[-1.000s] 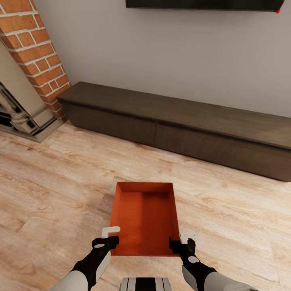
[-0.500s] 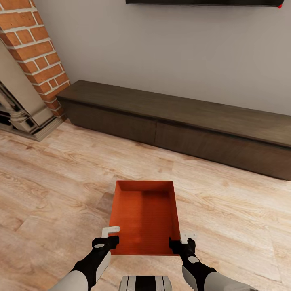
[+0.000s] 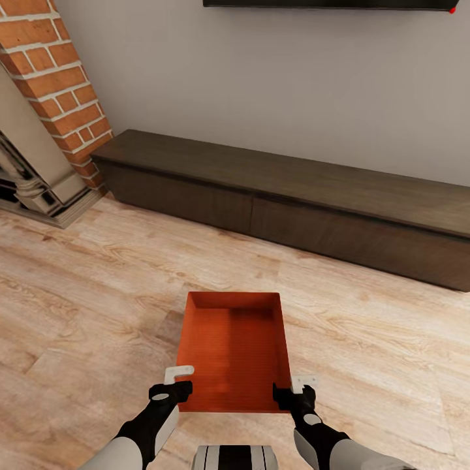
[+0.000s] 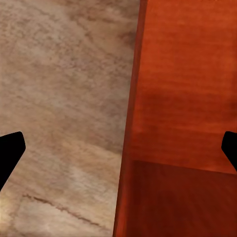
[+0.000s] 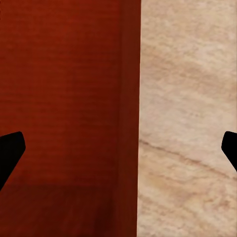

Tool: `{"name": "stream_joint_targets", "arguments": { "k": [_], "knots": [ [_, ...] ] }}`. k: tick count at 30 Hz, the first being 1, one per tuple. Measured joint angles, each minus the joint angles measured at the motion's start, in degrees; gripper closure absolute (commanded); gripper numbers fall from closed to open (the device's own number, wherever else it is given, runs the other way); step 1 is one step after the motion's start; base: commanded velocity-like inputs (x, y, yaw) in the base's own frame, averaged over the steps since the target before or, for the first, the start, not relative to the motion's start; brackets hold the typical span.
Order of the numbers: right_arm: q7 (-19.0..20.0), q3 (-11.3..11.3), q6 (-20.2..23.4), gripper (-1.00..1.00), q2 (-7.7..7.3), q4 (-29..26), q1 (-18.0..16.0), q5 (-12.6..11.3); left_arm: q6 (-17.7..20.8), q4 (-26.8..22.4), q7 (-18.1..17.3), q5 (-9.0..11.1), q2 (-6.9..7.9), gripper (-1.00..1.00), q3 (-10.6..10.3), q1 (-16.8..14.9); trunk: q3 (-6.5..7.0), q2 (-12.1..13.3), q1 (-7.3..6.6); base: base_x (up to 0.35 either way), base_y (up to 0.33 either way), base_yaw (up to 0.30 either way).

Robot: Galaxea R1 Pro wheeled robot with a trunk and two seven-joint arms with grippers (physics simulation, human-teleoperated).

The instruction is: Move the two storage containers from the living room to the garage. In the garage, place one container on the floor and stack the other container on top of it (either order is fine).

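You straddle the first bin in the living room

Both end effectors, left (image 3: 177, 381) and right (image 3: 295, 386), spread over the bin (image 3: 234, 349) walls; nothing carried to the garage yet

Beneath me the light wood-plank floor (image 3: 98, 307) carries an orange-red storage container (image 3: 234, 352), and farther off a long low dark-brown cabinet (image 3: 294, 202) and the brick fireplace (image 3: 46, 111) by the wall.

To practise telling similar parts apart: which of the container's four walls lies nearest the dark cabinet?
The short far wall of the storage container, opposite the end flanked by the left tool and right tool. It faces the cabinet across bare planks.
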Motion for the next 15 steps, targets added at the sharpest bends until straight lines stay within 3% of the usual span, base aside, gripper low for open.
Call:
{"name": "stream_joint_targets", "arguments": {
  "k": [15],
  "knots": [
    [0.0, 0.0, 0.0, -1.0, -0.02, 0.0, 0.0, -0.04, 0.11, 0.12, 0.0, 0.0, 0.0, -1.0, 0.21, 0.0, 0.0, 0.0, 0.0, 0.0, 0.0, 0.0]
  ]
}}
